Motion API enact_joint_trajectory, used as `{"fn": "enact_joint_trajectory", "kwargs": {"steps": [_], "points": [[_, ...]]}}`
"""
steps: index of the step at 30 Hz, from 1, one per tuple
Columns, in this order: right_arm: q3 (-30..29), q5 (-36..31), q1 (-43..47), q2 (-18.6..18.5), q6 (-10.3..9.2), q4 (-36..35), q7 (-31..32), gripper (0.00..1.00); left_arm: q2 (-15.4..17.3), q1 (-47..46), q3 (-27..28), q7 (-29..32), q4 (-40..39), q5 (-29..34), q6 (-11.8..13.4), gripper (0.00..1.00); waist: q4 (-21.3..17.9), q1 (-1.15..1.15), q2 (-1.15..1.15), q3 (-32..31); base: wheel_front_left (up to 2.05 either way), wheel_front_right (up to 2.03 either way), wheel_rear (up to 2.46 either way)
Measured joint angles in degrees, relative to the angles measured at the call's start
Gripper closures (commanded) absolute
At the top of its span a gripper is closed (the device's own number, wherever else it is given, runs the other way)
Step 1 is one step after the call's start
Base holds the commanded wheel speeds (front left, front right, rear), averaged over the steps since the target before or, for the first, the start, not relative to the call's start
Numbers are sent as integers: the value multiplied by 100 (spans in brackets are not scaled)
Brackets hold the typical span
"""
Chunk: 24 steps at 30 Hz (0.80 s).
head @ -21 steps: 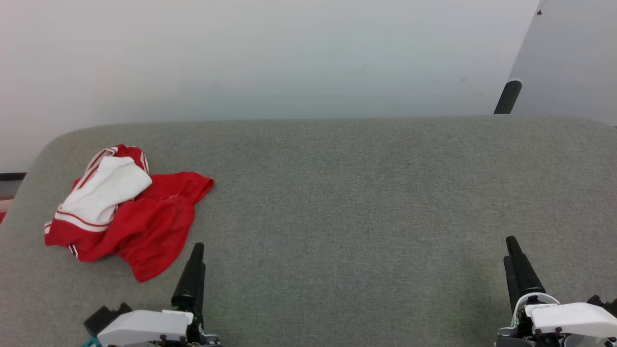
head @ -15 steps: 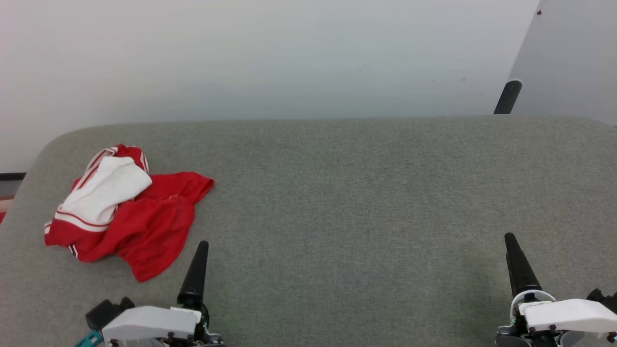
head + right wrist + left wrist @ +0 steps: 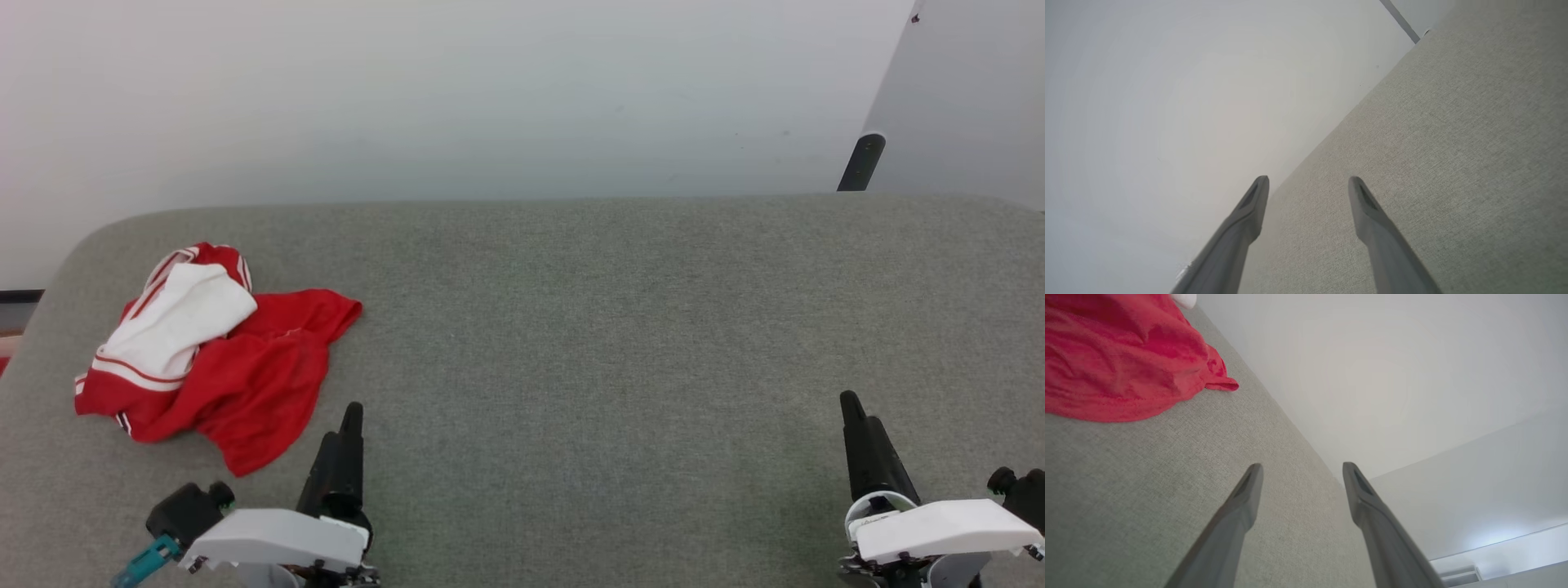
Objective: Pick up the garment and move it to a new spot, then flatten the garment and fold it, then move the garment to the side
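Note:
The garment (image 3: 220, 359), a red jersey with a white sleeve and striped trim, lies crumpled at the left end of the grey table (image 3: 612, 327). Its red cloth fills the upper left of the left wrist view (image 3: 1118, 363). My left gripper (image 3: 347, 429) hovers just right of the garment's near corner, open and holding nothing; its two fingers stand apart in the left wrist view (image 3: 1300, 473). My right gripper (image 3: 857, 416) sits near the table's front right, far from the garment, also open and empty (image 3: 1308, 185).
A pale wall rises behind the table. A black post (image 3: 861, 162) and a light panel (image 3: 963, 98) stand at the back right. The table's rounded left corner (image 3: 73, 253) lies just beyond the garment.
The left gripper has turned about its wrist, and both fingers now show side by side. The right gripper has shifted slightly left. The garment has not moved.

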Motion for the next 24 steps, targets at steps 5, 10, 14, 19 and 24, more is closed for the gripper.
{"fn": "enact_joint_trajectory", "kwargs": {"steps": [5,10,14,19,24], "points": [[-8,-740,-8,1,0,-29,-66,0,0,0,-22,-81,-15,727,75,0,-2,0,0,9,0,0,0],[-16,-1430,-12,2,0,-56,-124,0,3,0,-56,-169,-53,1443,111,0,-5,0,0,16,0,0,0],[-24,-1919,-12,2,0,-82,-185,0,9,0,-51,-227,-74,1957,125,0,-6,0,0,20,0,0,0],[-35,-2491,-12,2,0,-113,-264,0,5,4,-40,-302,-104,2539,133,0,-11,0,0,19,0,0,0],[-44,-2871,-10,2,0,-145,-331,0,11,17,-4,-372,-199,3109,130,0,-16,0,0,12,0,0,0]]}}
